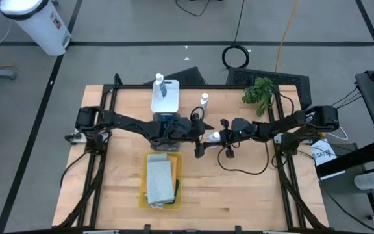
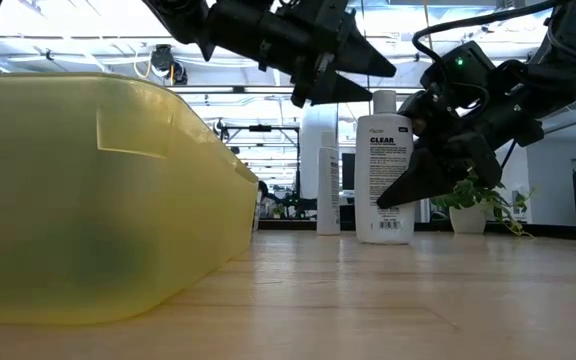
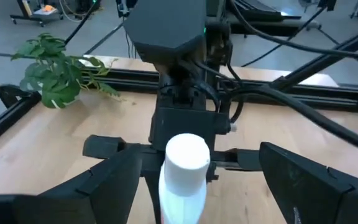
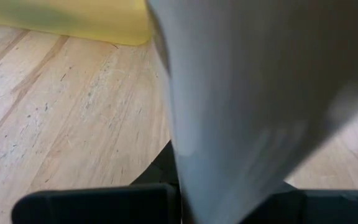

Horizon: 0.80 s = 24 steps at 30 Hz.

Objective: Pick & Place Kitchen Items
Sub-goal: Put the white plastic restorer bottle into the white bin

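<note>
White bottle (image 2: 384,170) labelled "CLEAR", clamped by right pincer (image 2: 420,190), upright on table (image 2: 418,290)

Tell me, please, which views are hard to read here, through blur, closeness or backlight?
Right wrist view: the white bottle fills much of the right half of the frame, blurred from closeness. Low view: the yellow tray looms soft in the foreground, and both arms are dark against bright ceiling lights. Left wrist view: the bottle's cap is near and slightly soft; the plant is clear. High view: evenly lit.
</note>
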Motion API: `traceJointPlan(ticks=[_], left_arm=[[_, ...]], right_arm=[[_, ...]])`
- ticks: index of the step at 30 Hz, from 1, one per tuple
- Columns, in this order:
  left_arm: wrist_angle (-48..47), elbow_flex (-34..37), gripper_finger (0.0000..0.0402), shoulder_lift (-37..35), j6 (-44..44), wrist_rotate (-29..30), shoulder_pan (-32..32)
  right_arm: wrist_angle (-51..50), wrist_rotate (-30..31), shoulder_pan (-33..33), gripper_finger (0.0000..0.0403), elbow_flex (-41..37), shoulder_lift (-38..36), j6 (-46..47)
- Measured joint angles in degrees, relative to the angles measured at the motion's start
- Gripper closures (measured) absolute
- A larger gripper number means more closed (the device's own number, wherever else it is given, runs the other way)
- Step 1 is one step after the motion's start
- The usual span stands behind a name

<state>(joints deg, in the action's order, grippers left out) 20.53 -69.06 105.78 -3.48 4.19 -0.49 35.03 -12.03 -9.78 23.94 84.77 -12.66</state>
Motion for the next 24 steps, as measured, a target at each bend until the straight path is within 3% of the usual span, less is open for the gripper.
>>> traceJointPlan(ticks=[19, 24], left_arm=[[3.7, -0.7, 0.0076, 3.8, 1.1, -1.1, 1.7], [3.6, -0.7, 0.0100, 3.3, 0.4, -4.6, 2.0]], right_arm=[[0.1, 0.0, 0.0, 0.0362, 0.0, 0.0, 0.0], [0.0, 0.0, 0.0, 0.0362, 0.0, 0.0, 0.0]])
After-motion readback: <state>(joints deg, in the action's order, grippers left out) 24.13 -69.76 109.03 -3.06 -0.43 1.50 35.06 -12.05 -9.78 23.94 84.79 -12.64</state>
